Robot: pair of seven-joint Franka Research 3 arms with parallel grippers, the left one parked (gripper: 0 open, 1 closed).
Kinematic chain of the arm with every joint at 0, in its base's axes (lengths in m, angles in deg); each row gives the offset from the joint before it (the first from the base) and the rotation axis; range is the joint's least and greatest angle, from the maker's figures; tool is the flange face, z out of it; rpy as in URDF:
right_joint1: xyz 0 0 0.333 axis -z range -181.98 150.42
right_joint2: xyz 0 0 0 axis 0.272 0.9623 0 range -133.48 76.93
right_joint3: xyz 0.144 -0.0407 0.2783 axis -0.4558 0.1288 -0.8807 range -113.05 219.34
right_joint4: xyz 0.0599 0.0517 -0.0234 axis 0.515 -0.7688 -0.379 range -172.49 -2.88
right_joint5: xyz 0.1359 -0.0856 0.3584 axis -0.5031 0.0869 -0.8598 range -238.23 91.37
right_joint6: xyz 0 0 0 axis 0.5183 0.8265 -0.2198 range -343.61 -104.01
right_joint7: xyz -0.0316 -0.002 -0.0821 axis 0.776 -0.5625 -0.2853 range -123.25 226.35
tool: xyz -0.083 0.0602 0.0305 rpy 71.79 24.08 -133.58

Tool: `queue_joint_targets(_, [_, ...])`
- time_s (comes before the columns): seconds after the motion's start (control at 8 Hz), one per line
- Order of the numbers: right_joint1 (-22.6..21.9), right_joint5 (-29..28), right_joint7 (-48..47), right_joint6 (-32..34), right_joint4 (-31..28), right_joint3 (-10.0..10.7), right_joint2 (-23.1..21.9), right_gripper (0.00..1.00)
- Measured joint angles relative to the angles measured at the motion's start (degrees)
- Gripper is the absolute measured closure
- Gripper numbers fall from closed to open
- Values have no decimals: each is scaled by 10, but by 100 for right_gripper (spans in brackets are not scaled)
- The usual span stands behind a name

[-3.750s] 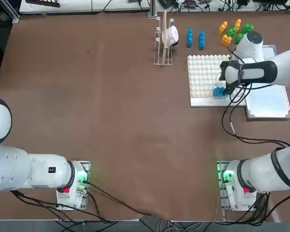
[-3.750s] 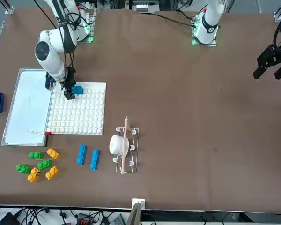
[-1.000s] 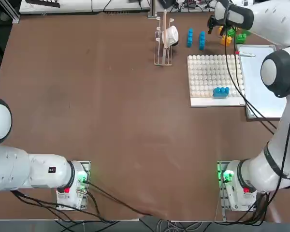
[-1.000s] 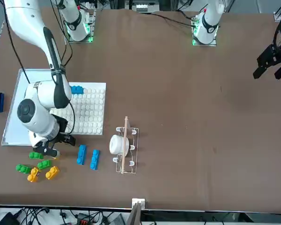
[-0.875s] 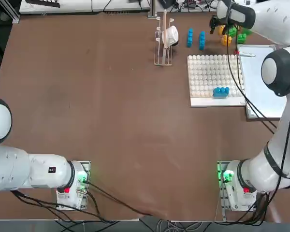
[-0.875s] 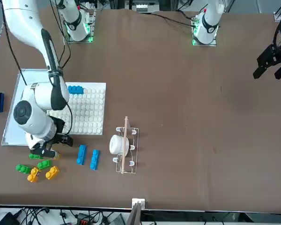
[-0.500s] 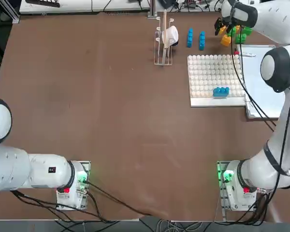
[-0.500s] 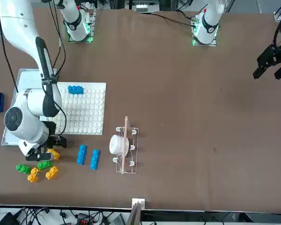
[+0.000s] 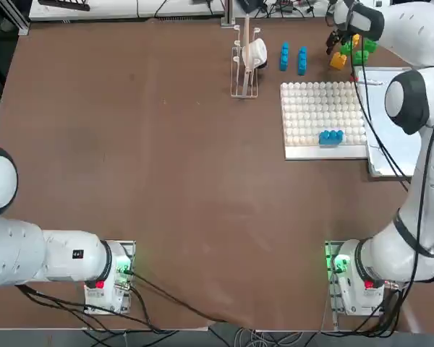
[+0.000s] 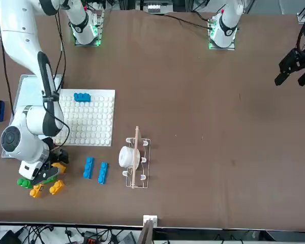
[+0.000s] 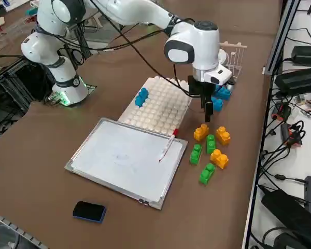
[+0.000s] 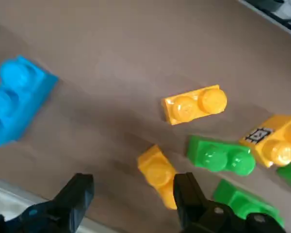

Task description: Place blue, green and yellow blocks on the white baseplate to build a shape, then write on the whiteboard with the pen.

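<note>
Your right claw [image 12: 131, 194] hangs with its jaws spread wide and empty above the cluster of small glossy green and yellow-orange studded bricks [image 11: 210, 148]; one yellow brick [image 12: 160, 174] lies just inside one fingertip. In the top view, that cluster sits at one o'clock from the square white studded baseplate [image 9: 311, 108], which carries one blue brick [image 9: 330, 136]. The silver-framed whiteboard [image 11: 127, 161], with the red-tipped pen [image 11: 167, 146], lies beside it.
</note>
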Motion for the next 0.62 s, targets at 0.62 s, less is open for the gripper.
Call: queue_joint_targets(0.62, [13,0,134,-14,10,0,25,0])
